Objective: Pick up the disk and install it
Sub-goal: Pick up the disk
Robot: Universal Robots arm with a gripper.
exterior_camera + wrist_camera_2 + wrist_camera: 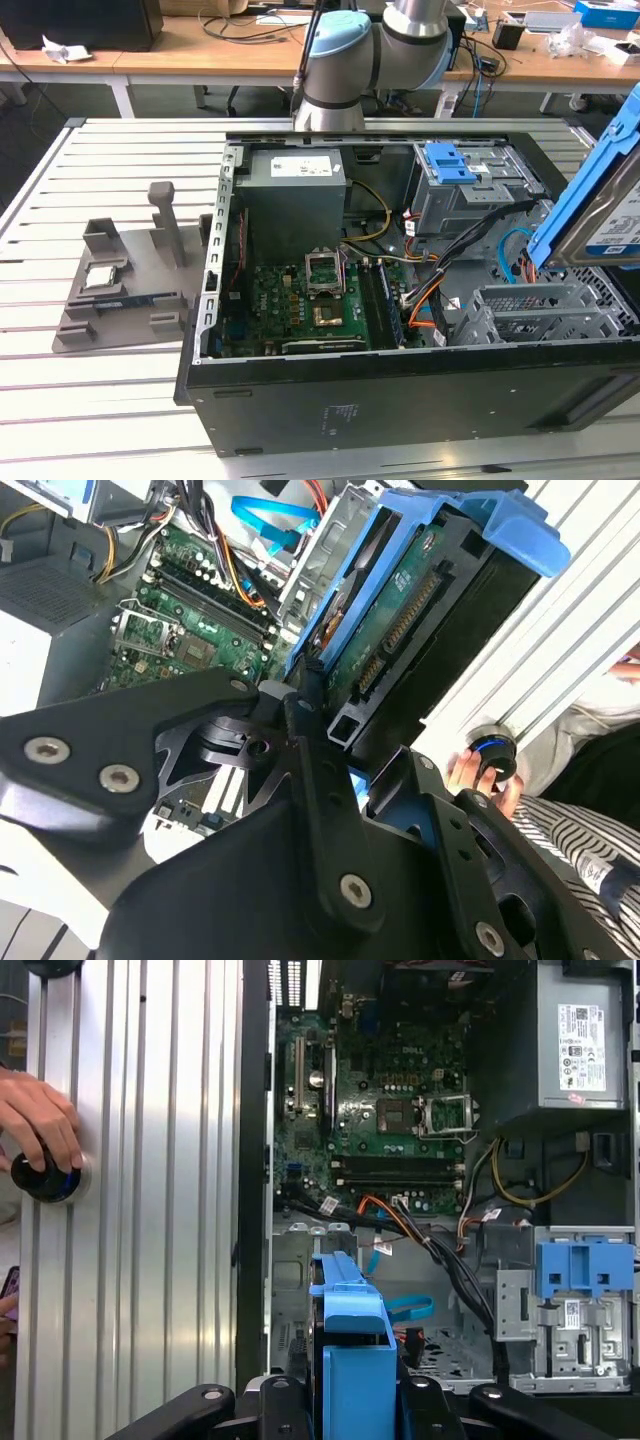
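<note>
The disk, a silver drive with a white-and-blue label in a blue plastic carrier, hangs tilted in the air over the exterior view's right end of the open computer case. It sits above the grey metal drive cage. In both wrist views my gripper is shut on one end of the disk, a black finger on each side of the carrier. The disk's connector edge shows in the second wrist view.
Inside the case lie the motherboard, the power supply, loose cables and a second cage with a blue latch. A grey fixture stands on the slatted table. A person's hand rests on a black knob beside the case.
</note>
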